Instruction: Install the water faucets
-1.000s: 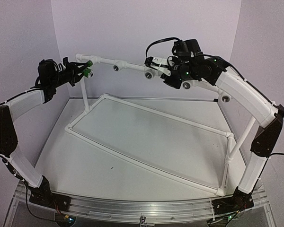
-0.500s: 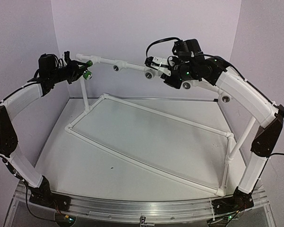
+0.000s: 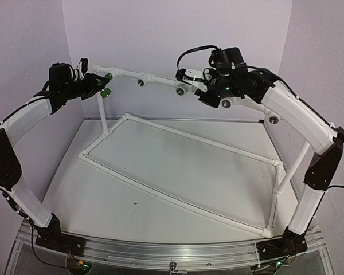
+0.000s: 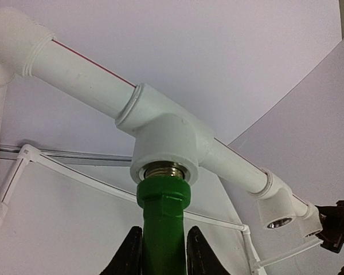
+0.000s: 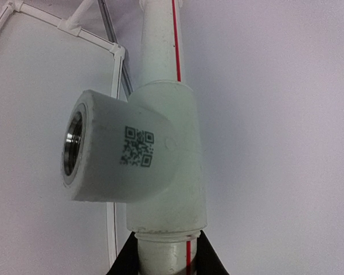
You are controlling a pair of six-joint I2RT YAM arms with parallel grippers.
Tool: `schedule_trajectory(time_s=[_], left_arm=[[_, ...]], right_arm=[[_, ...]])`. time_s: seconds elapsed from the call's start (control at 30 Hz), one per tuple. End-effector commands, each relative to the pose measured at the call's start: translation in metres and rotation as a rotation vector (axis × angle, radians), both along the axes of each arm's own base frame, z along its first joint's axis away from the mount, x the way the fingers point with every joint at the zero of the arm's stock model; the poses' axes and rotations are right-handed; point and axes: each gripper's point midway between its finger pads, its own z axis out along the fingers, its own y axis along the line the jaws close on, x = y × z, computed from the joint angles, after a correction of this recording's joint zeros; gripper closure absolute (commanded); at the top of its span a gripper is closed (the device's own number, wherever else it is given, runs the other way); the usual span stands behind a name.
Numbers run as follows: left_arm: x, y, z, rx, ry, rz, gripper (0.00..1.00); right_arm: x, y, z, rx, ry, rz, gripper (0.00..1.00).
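A green water faucet (image 4: 163, 217) stands with its brass thread in the socket of the leftmost white tee (image 4: 166, 137) on the raised pipe. My left gripper (image 4: 163, 260) is shut on the faucet's green body, one black finger on each side. In the top view the left gripper (image 3: 98, 87) sits at the rail's left end, with the faucet (image 3: 106, 91) below the tee. My right gripper (image 5: 163, 260) is shut on the white pipe (image 5: 160, 252) just below another tee (image 5: 155, 166), whose metal socket is empty. In the top view the right gripper (image 3: 190, 80) is on the rail next to that tee (image 3: 180, 90).
A middle tee (image 3: 141, 81) with an empty socket sits between the two grippers. The rail rests on a left upright (image 3: 103, 114) of a white pipe frame, whose corner (image 3: 83, 156) lies on the table. Another upright (image 3: 281, 177) stands at the right. Walls close in behind and at both sides.
My left wrist has turned and risen a little while staying on the faucet at the left tee. The right arm has not moved.
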Motion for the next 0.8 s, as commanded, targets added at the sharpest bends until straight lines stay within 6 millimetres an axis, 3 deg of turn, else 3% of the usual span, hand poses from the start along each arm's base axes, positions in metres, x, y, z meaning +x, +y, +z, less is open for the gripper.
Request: schedule_trajectory(time_s=[0.0,0.4,0.77], left_arm=[[0.019,0.015,0.002,0.152,-0.077,0.111,1.00],[0.024,0.007,0.001,0.395,-0.180,0.158,1.00],[0.026,-0.011,-0.007,0.802,-0.394,0.216,1.00]], right_arm=[[-0.039,0.006,-0.005,-0.026,0.076,0.130,1.00],[-0.040,0.006,-0.005,-0.026,0.077,0.134,1.00],[-0.042,0.007,-0.005,-0.028,0.079,0.143,1.00]])
